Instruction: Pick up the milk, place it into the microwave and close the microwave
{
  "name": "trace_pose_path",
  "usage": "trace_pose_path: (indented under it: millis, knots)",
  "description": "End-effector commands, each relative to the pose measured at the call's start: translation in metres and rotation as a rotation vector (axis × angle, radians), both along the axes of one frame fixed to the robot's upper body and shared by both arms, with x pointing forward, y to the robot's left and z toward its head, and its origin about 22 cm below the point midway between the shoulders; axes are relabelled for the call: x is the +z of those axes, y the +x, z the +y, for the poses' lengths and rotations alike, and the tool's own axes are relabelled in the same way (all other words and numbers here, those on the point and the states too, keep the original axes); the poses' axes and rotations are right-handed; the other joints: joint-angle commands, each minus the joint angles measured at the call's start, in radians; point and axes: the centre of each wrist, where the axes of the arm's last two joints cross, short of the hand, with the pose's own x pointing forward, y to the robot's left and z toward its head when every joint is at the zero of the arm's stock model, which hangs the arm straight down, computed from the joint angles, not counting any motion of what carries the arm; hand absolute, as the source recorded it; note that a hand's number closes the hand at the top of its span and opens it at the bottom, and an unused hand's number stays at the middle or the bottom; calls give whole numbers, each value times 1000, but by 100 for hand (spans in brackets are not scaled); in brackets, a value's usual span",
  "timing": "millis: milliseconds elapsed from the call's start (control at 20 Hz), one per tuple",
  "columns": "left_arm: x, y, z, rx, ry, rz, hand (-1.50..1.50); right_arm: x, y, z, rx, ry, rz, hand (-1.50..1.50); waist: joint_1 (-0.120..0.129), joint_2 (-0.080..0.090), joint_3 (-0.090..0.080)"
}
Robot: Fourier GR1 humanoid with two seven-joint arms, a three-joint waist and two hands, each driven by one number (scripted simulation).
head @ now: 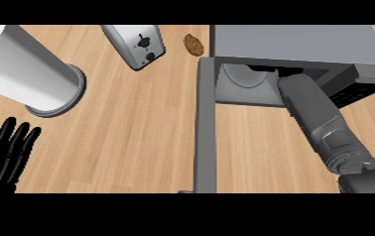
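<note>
Right hand hidden in the microwave (293, 39), hold untellable, left hand (15, 148) straight-fingered: withdrawing blind, you may clip the door (207, 131).

Light is even & bright over the wooden counter (139, 131), diffuse, shadows soft: just a thin dark rim round the base of the big grey cylinder (33, 71) at left. Toaster (135, 44) at far centre has a pale sheen on its side; cylinder wall grades light to darker grey. Dimmest spot is inside the microwave (293, 39) at far right, & the left hand (16, 148) at near left reads almost flat black.
</note>
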Motion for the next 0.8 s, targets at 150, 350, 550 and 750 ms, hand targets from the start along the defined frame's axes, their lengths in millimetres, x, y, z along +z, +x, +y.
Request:
trace_pose_path:
  millis: [150,350,550,750]
  knots:
    - [-1,-13,-6,1,-6,6,-150,14,3,-28,8,69,-20,-150,-13,-15,-3]
    - [-9,1,-2,3,7,12,-150,2,-3,-32,91,150,-28,-150,-32,-16,-3]
    - [-3,-10,-3,16,-18,31,-150,-5,-8,-37,143,243,3,-150,-40,-22,-4]
    - [0,-12,-13,15,-11,27,-150,-16,-16,-44,149,275,31,-150,-48,-26,-4]
